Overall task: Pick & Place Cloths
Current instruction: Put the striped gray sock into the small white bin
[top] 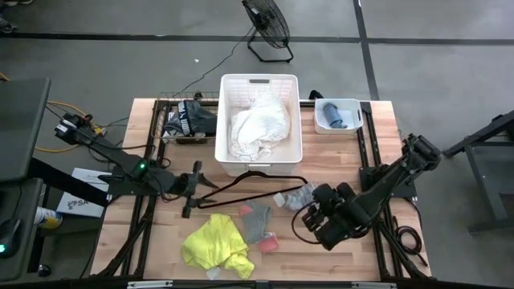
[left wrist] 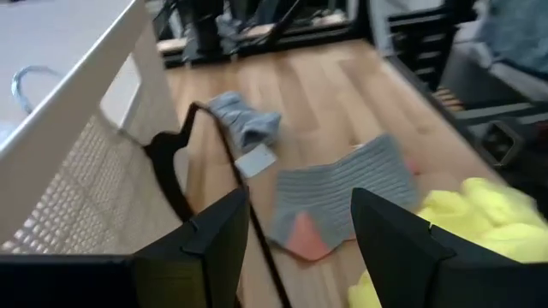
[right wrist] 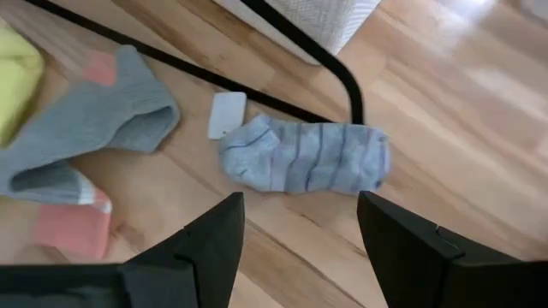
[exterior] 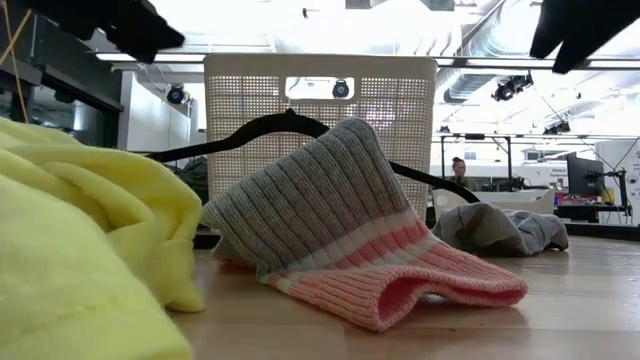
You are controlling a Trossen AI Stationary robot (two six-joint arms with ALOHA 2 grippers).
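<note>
High view: I see the left hand (top: 191, 191) over the bench (top: 353, 164) by the hanger (top: 249, 181), right hand (top: 317, 217) near the blue-grey sock (top: 299, 195); white cloth (top: 259, 128) in the basket (top: 259, 83), yellow cloth (top: 215, 245) at the front edge.

Low view: grey-pink sock (exterior: 350, 225) lies btwn yellow cloth and blue-grey sock.

Left wrist view: fingers (left wrist: 210, 244) apart, empty, facing the grey-pink sock.

Right wrist view: fingers (right wrist: 214, 244) apart, empty, over the blue-grey sock, beside a white tag (right wrist: 226, 115).

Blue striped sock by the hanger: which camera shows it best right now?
The right wrist view: the blue striped sock lies whole and unobstructed ahead of the right gripper's open fingers. The high view shows a small patch, the left wrist view shows it distant, and the low view partly hides it.
</note>
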